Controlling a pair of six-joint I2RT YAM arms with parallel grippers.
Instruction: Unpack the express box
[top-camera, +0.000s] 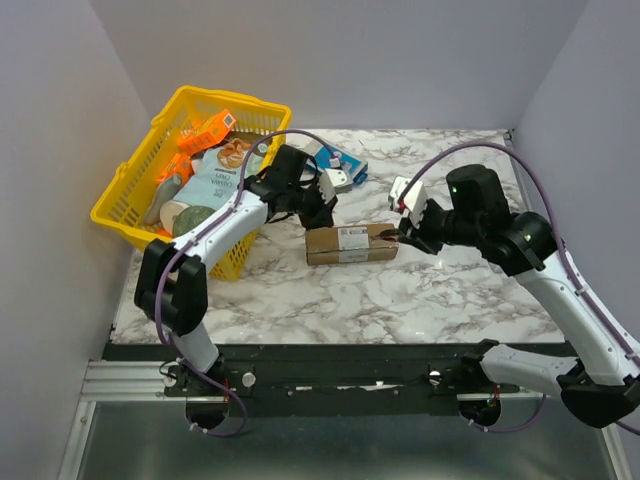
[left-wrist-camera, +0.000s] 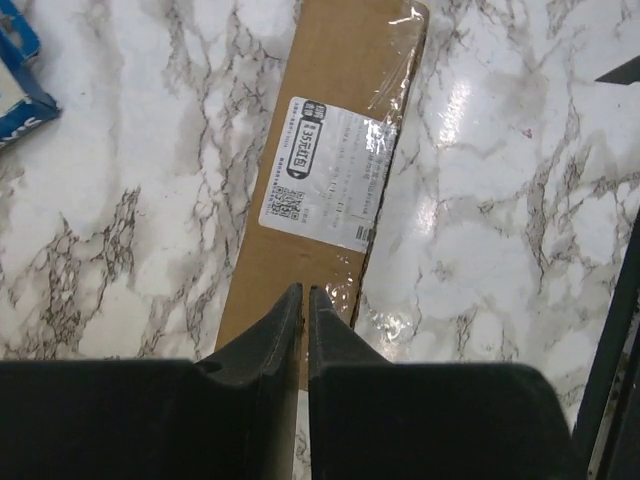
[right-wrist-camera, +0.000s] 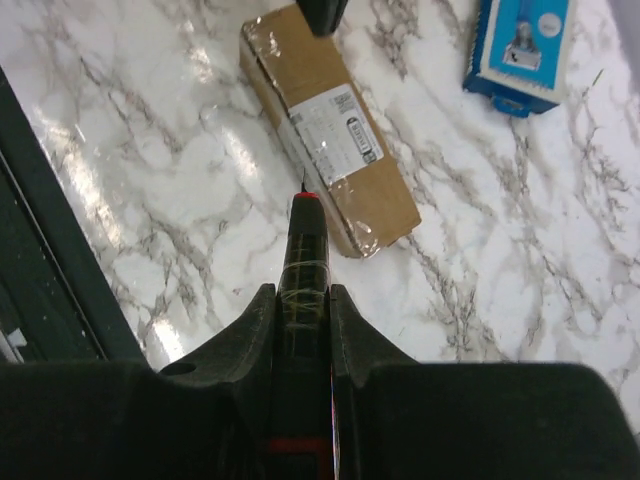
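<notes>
The express box (top-camera: 350, 243) is a long brown carton with a white label, lying flat mid-table. It shows lengthwise in the left wrist view (left-wrist-camera: 340, 120) and the right wrist view (right-wrist-camera: 330, 130). My left gripper (top-camera: 323, 213) is shut and empty, its tips (left-wrist-camera: 304, 292) over the box's left end; I cannot tell whether they touch it. My right gripper (top-camera: 408, 234) is shut on a black cutter with a red tip (right-wrist-camera: 303, 215). The tip sits over the box's near long edge beside the label, towards its right end.
A yellow basket (top-camera: 130, 190) full of packets stands at the back left. A small blue-and-white box (top-camera: 345, 162) lies behind the carton, also in the right wrist view (right-wrist-camera: 520, 45). The table's dark front rail (right-wrist-camera: 50, 260) runs along the near edge.
</notes>
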